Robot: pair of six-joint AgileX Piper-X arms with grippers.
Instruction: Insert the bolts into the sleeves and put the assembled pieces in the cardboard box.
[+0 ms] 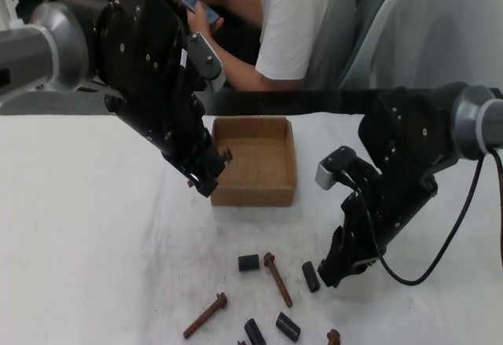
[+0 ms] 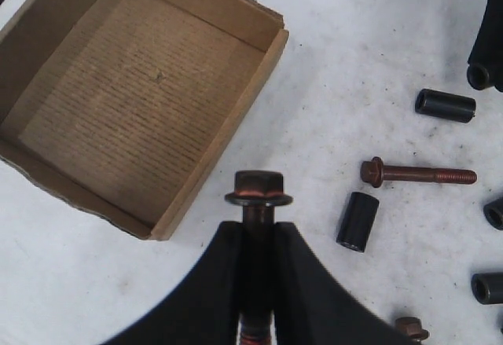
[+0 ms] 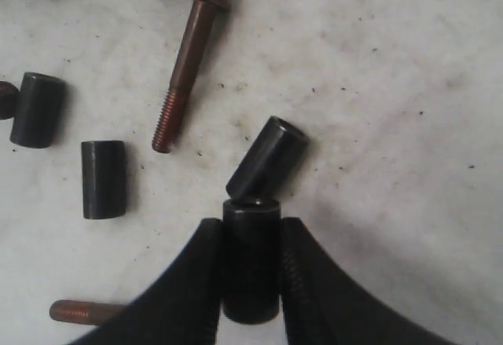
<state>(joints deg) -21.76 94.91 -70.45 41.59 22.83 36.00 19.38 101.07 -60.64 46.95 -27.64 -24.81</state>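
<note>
Cardboard box behind scattered parts.
Loose bolts and sleeves lie on the bench, nearer the arms.

We see a tan cardboard box with fine ribbed lines, copper-brown bolts with darker heads, black sleeves, and a white worktop speckled with dark flecks and faint smudges.

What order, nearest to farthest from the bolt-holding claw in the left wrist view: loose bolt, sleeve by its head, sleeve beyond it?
From the left gripper with its held bolt:
1. Sleeve by the head, right beside the gripper.
2. Loose bolt, lying just past that sleeve.
3. Sleeve beyond it, farthest out.
</note>
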